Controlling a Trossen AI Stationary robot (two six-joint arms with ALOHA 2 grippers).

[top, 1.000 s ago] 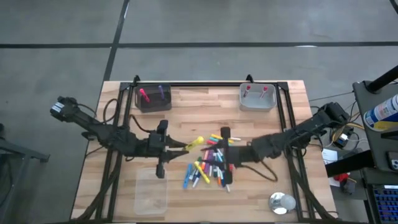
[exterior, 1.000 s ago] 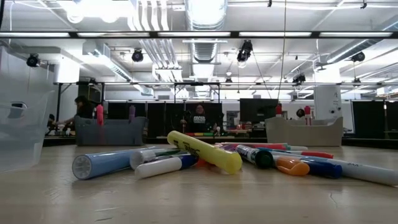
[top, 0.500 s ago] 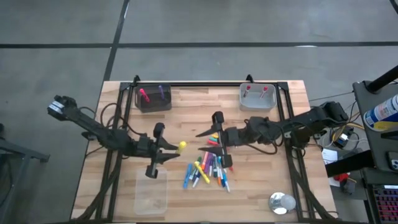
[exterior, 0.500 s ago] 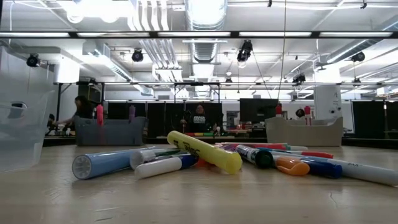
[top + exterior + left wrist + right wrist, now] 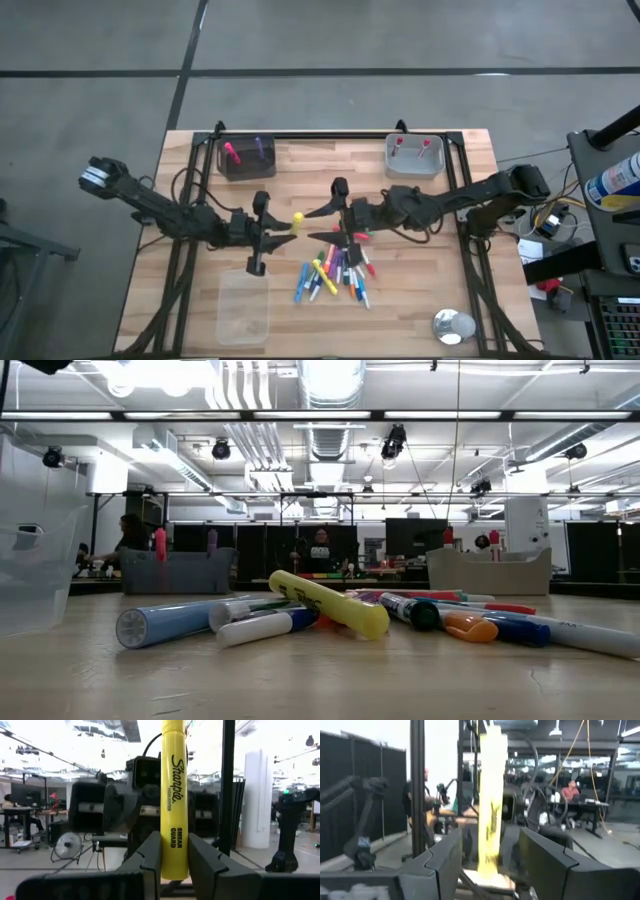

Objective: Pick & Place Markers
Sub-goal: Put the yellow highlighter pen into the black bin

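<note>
A yellow marker (image 5: 174, 795) is clamped between the fingers (image 5: 150, 855) of the left gripper (image 5: 284, 227) and is held clear of the table (image 5: 420, 290), above its middle, with its free end pointing up. The right gripper (image 5: 322, 224) faces it from the other side, jaws spread, and in its wrist view the marker (image 5: 491, 800) stands in the gap between the two fingers (image 5: 445, 860), neither of which is seen to touch it. A hand-over appears to be the step in hand. It is done well if the right jaws are centred on the barrel and closed squarely on it before the left grip is let go, so the pen cannot tip or drop; the left hold should be kept firm and motionless until the other grip is sure. Enough barrel should be left free between the two grips that the fingers do not collide. The remaining markers (image 5: 335, 272) lie heaped on the table just in front of both grippers, and a few are stood in a dark bin (image 5: 244, 166) and a grey bin (image 5: 414, 165) at the far edge. A clear tub (image 5: 243, 312) sits at the near edge.
</note>
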